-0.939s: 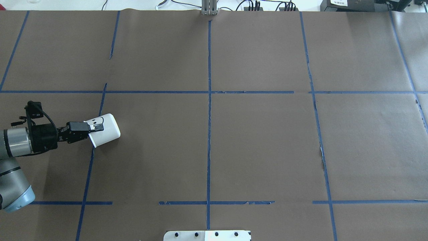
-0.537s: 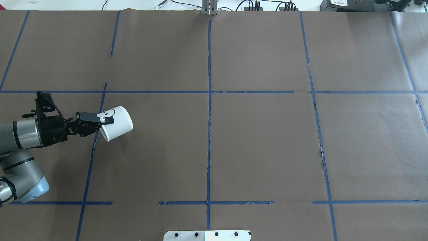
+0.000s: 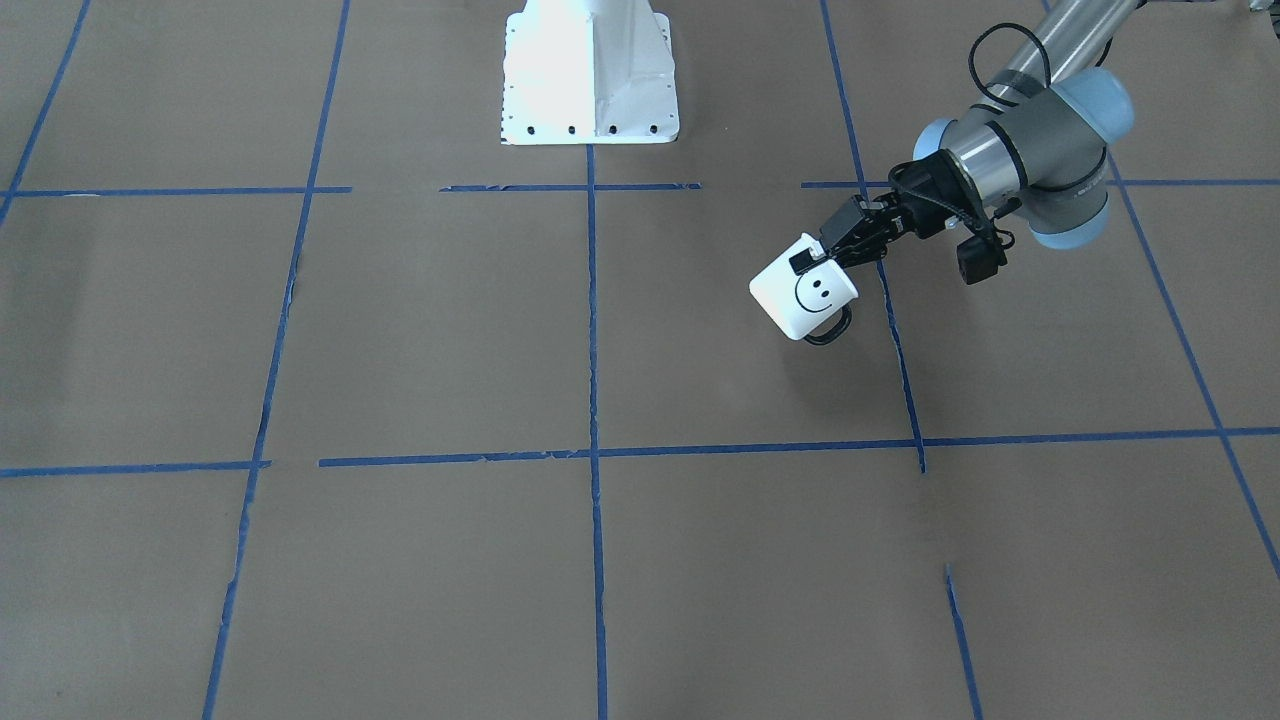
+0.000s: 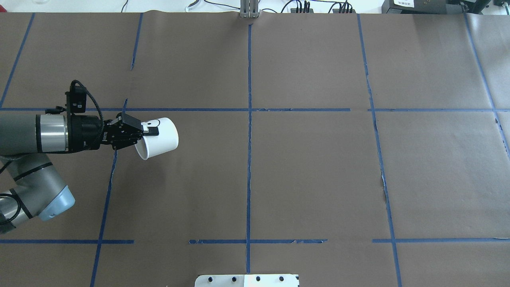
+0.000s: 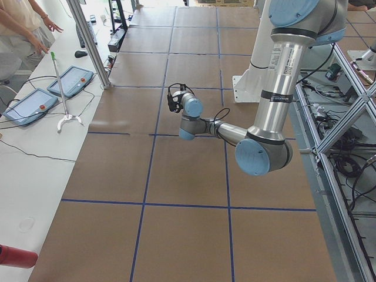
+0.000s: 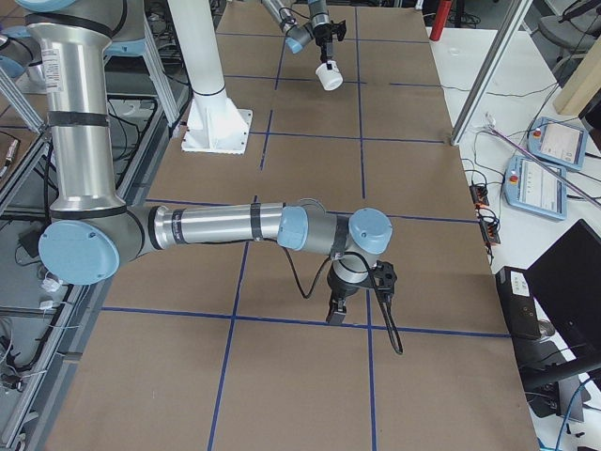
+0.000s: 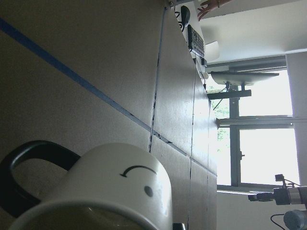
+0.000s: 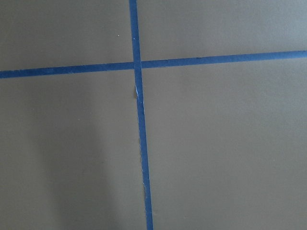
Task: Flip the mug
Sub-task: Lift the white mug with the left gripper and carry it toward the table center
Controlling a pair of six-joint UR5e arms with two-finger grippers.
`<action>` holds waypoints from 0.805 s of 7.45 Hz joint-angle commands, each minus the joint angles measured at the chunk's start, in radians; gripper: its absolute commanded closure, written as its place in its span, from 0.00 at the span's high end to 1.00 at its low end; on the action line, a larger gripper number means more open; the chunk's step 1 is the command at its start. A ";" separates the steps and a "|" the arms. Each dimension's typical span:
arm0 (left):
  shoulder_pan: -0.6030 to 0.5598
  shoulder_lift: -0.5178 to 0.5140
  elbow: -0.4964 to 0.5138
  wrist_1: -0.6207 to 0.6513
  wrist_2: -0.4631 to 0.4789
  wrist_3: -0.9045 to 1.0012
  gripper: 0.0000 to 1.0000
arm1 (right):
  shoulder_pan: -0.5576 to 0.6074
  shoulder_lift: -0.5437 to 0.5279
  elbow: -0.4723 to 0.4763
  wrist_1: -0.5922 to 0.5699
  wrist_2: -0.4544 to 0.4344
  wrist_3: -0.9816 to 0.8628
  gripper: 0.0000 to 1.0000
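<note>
Landmark: the robot's white base [image 3: 590, 80]; every place below is told from it.
Mug [image 3: 800, 295]: white, with a black smiley face and a thin black loop handle. It lies out over the table on the base's left-arm side, further toward the operators than the base. It is tilted steeply, the closed bottom pointing away from the arm and the mouth turned back toward the wrist. Its shadow falls apart from it on the paper.
Left gripper [image 3: 815, 258]: clamped narrow on the mug's rim, one finger lying over the outer wall beside the face.
Right gripper [image 6: 336, 310]: well out from the base on the right-arm side, pointing down from high over a crossing of tape. I cannot tell whether its fingers are spread or closed.
Table cover: brown paper [image 4: 318, 179] marked into squares with blue tape [image 4: 249, 159].
Writing: the mug bears only the drawn face. The stickers on the left arm and its wrist camera are too small to read.
</note>
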 commanded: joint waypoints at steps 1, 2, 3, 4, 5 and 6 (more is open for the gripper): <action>-0.007 -0.104 -0.100 0.433 -0.080 0.008 0.00 | 0.000 0.000 0.000 0.000 0.000 0.000 1.00; -0.004 -0.198 -0.101 0.643 -0.083 0.045 0.00 | 0.000 0.000 0.000 0.000 0.000 0.000 1.00; 0.001 -0.281 -0.100 0.832 -0.081 0.100 0.00 | 0.000 0.000 0.000 0.000 0.000 0.000 1.00; 0.011 -0.366 -0.095 1.043 -0.081 0.156 0.00 | 0.000 0.000 0.000 0.000 0.000 0.000 1.00; 0.039 -0.457 -0.082 1.233 -0.081 0.233 0.00 | 0.000 0.000 0.000 0.000 0.000 0.000 1.00; 0.082 -0.544 -0.033 1.360 -0.080 0.270 0.00 | 0.000 0.000 0.000 0.000 0.000 0.000 1.00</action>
